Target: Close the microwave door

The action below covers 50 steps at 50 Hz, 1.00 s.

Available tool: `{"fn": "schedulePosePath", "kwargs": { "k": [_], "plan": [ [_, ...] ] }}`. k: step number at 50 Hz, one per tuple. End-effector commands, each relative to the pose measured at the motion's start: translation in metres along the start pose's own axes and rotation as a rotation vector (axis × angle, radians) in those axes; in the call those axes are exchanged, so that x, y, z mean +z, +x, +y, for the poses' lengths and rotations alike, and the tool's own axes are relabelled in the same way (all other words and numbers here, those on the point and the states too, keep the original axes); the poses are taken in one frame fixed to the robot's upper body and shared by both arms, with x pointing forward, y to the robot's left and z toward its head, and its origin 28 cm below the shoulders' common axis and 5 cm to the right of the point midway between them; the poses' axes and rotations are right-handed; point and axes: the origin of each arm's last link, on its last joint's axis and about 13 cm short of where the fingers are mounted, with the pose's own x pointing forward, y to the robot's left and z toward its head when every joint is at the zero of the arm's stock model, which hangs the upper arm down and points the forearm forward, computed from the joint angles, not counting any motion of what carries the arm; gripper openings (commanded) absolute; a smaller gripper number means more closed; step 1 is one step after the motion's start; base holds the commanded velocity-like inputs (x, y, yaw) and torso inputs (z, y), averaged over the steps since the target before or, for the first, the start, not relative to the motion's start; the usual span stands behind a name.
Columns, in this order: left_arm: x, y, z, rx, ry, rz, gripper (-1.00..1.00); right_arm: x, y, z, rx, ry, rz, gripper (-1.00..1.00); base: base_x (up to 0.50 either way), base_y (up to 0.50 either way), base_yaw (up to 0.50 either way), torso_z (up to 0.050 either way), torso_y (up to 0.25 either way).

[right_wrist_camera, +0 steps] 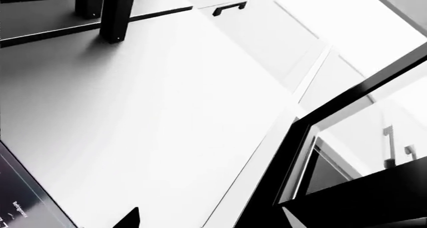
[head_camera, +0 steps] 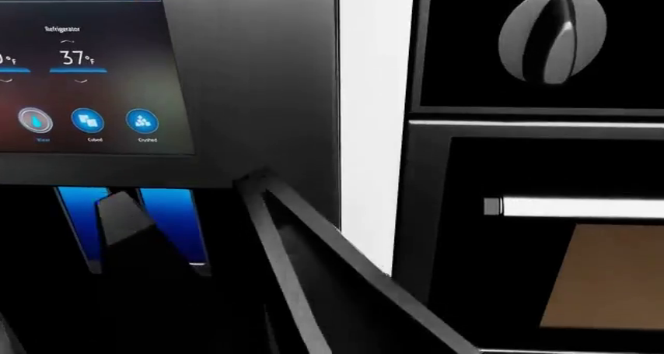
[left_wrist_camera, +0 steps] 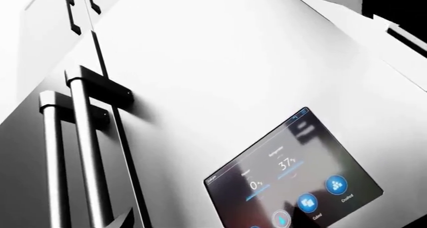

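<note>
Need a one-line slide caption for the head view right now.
Head view: refrigerator touchscreen reading 37°F at left, oven knob and oven handle at right; no microwave in sight.

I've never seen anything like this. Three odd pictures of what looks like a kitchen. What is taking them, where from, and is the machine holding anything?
These are computer-rendered views from a simulated wheeled robot with two arms, steered by a person. Its job is to close a microwave door.

The head view looks forward from the robot's head. It shows a refrigerator's touch panel reading 37 degrees, with the water dispenser glowing blue beneath. To the side is a dark wall oven with a round knob and a pale handle bar. The dark slanted shape low in the middle may be part of an arm, but I cannot tell.

The other two come from cameras near each gripper. The left wrist view, tilted, shows the same panel and the refrigerator's door handles. The right wrist view shows pale cabinet fronts.

Neither gripper is clearly visible, nothing can be seen held, and I cannot pick out the microwave.
</note>
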Motion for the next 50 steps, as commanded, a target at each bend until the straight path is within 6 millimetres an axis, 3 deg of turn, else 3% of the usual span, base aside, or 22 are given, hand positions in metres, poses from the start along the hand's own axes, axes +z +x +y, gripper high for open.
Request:
{"fn": "schedulePosePath", "kwargs": {
  "k": [1,16,23,35,50],
  "plan": [
    [0.000,0.000,0.000,-0.007,0.000,-0.003,1.00,0.009,0.027,-0.016,-0.011,-0.031,-0.079,1.00,0.00,0.00,0.00,0.000,0.000],
    [0.000,0.002,0.002,-0.008,0.000,-0.001,1.00,0.010,0.060,-0.033,-0.057,-0.073,-0.071,1.00,0.00,0.00,0.00,0.000,0.000],
    [0.000,0.003,0.003,-0.012,-0.001,-0.002,1.00,0.002,0.082,-0.053,-0.124,-0.053,-0.006,1.00,0.00,0.00,0.00,0.000,0.000],
    [-0.002,0.008,0.002,-0.019,-0.006,-0.006,1.00,0.006,0.091,-0.065,-0.150,-0.083,-0.013,1.00,0.00,0.00,0.00,0.000,0.000],
    [-0.004,0.013,-0.001,-0.025,-0.011,-0.010,1.00,0.002,0.116,-0.080,-0.182,-0.095,-0.012,1.00,0.00,0.00,0.00,0.000,0.000]
  ]
}}
